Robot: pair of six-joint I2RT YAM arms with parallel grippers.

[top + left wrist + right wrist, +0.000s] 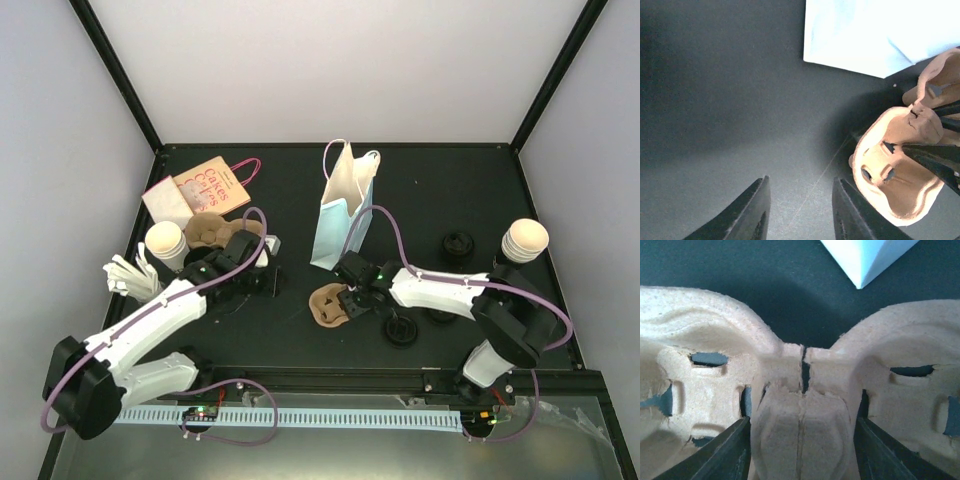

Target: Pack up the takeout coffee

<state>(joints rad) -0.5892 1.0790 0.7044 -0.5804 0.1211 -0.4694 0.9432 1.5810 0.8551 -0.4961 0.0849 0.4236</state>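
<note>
- Cup carrier (326, 308), moulded brown pulp, 1 of 2: on the middle of the tabletop (450, 190), just in front of the standing bag.
- Right gripper (800, 422): fingers set on either side of this carrier's central ridge and pressed against it, pinching it.
- Second cup carrier (210, 230), same pulp, 2 of 2: back left, partly under the left arm, beside the flat bag.
- White and pale blue paper bag (340, 215), 1 of 2 bags: upright at centre back, mouth open, handles up.
- Tan printed bag (205, 185) with pink handles, 2 of 2 bags: lying flat in the back left corner.
- White cups, 2 stacks: left stack (167, 242) close to the left edge; right stack (525, 240) close to the right edge, behind the right arm's elbow.
- Black lids, at least 2: back lid (458, 243) between the upright bag and the right cup stack; front lid (402, 331) just beside the right arm. A further dark round shape beside the arm cannot be made out.
- Bundle of white sticks (125, 275), 1: at the left edge in front of the left cup stack; kind not discernible.
- Left gripper (802, 212): fingers spread, nothing between them, over bare tabletop to the left of the held carrier.
- Open room: bare surface between the two arms at the front, and in the back right corner.
</note>
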